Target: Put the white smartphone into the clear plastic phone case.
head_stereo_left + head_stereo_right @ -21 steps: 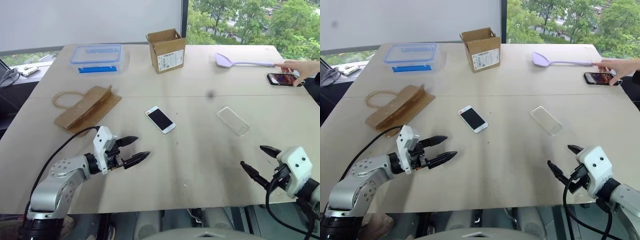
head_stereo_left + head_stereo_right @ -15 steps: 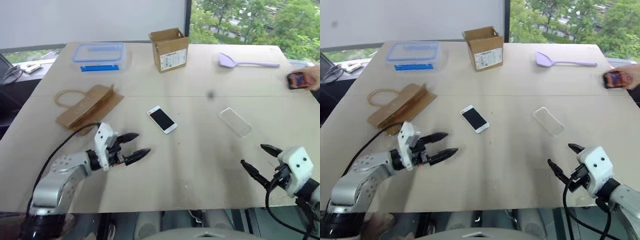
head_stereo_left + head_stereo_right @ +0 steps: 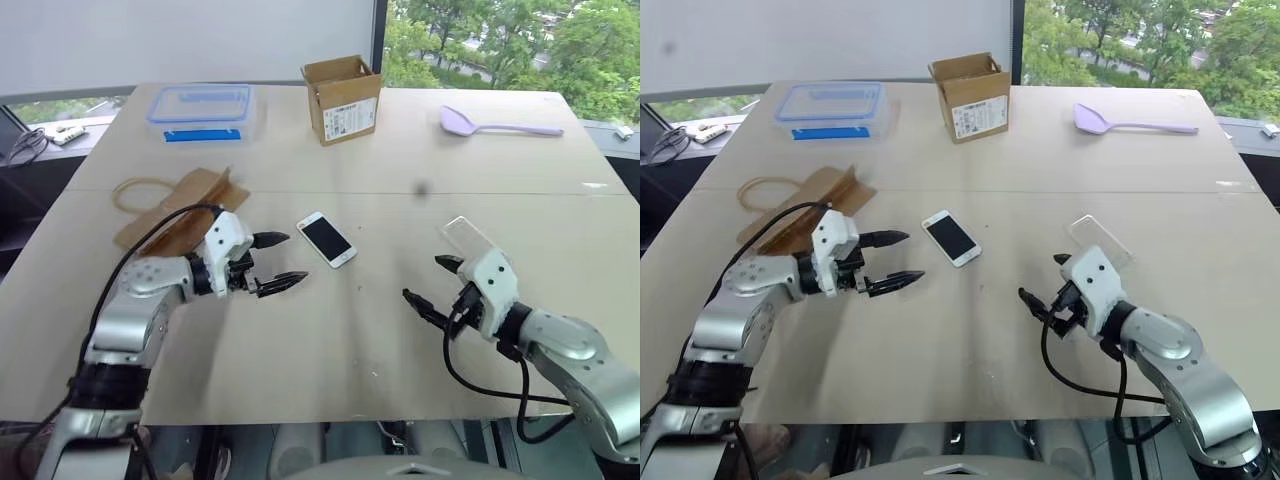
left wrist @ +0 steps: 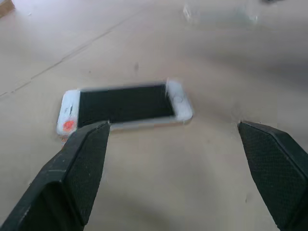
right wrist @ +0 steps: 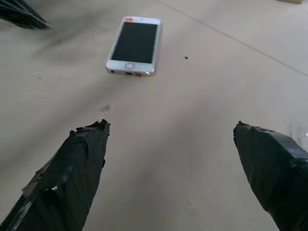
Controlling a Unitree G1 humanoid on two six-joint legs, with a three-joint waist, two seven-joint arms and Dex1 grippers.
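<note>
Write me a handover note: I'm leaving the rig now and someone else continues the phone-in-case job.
Left gripper: open, empty, just left of the phone, fingers pointing at it.
Right gripper: open, empty, over the table on the phone's right, near side.
Phone: flat on the table, screen up, untouched.
Case: flat on the table right of the phone, apart from it, partly behind the right gripper's white housing.
Done: nothing gripped, nothing joined.
Left: pick up the phone, bring it to the case, seat it.

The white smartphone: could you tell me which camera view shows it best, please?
The right wrist view: the white smartphone lies whole, sharp and unobstructed. The left wrist view shows it blurred, a corner behind a finger; both eye views show it small.
</note>
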